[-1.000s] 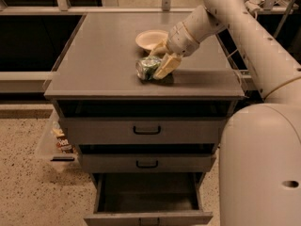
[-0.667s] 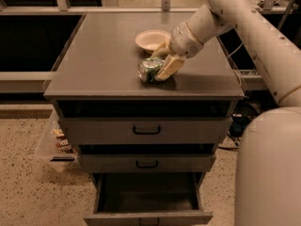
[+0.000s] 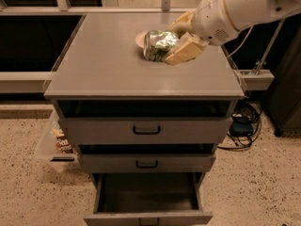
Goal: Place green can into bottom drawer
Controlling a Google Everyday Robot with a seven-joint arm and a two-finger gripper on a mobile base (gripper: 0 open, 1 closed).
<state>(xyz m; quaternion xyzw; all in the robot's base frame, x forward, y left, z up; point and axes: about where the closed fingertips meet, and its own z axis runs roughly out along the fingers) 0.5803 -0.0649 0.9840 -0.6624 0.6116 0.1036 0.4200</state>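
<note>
**Tool** (image 3: 170, 44): cream two-finger unit on the end of a white arm (image 3: 244, 6) that enters from the upper right. It sits over the rear centre-right of the surface. Its fingers (image 3: 186, 53) are clamped on either side of the green can, one on the near side and one on the far side.

**Green can** (image 3: 159, 45): shiny, green and silver, dented. It is held on its side in the tool, with one silver end facing left. It is lifted clear of the surface.

**Bowl** (image 3: 139, 39): cream and round, at the rear of the surface. It is mostly hidden behind the can, and only its left edge shows.

**Surface** (image 3: 113, 69): the flat grey top of the metal cabinet.

**Top drawer** (image 3: 146, 130): grey front with a black handle and a dark gap above it.

**Middle drawer** (image 3: 146, 163): grey front with a black handle and a dark gap above it.

**Bottom drawer** (image 3: 146, 217): pulled out toward the camera, showing a dark inside. It lies well below the can and well apart from it.

**Floor items**: a clear plastic bin (image 3: 52, 142) stands just left of the cabinet. Dark cables (image 3: 244, 124) lie to the right on speckled flooring.
</note>
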